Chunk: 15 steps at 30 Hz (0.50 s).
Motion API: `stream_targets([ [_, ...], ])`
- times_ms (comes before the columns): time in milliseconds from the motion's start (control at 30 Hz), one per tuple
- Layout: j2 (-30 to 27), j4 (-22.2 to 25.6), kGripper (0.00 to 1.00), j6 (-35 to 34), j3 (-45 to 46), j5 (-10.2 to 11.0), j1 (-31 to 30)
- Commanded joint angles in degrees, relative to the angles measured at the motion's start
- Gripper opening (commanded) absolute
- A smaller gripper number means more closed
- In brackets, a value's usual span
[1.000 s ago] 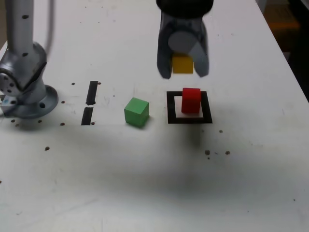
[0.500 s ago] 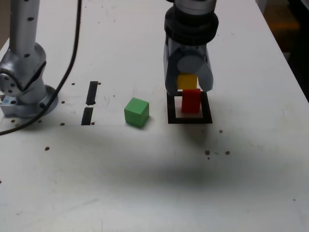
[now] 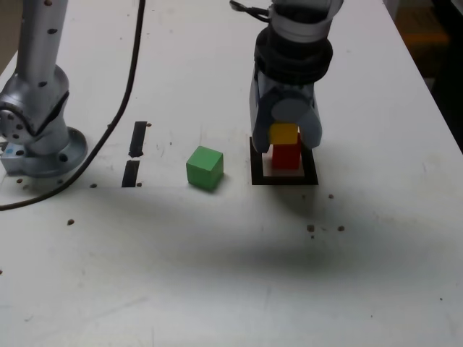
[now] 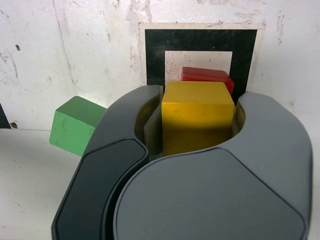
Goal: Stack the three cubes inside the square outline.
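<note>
My exterior view sits high off the arm and looks down across the white table [image 3: 217, 275], far enough back to take in the arm's base [image 3: 40, 144] at its left. My wrist view rides just behind the gripper [image 4: 197, 125] (its dark shells fill the near half) and looks close down. Both share the same patch — black square outline [image 3: 283, 178] [image 4: 200, 39], red [image 3: 286, 157] [image 4: 207, 74], yellow [image 3: 283, 134] [image 4: 197, 112] and green cubes [image 3: 205, 167] [image 4: 75, 125].

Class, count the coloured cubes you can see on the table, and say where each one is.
3. The yellow cube is in the gripper, above the red cube inside the square outline; the green cube sits outside it.
</note>
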Motion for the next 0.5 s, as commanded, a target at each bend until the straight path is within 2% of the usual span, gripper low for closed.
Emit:
stream_targets([
  [0, 0.26, -0.42, 0.24, 0.17, -0.19, 0.10, 0.12],
  [467, 1.01, -1.71, 0.32, 0.38, 0.30, 0.35, 0.12],
])
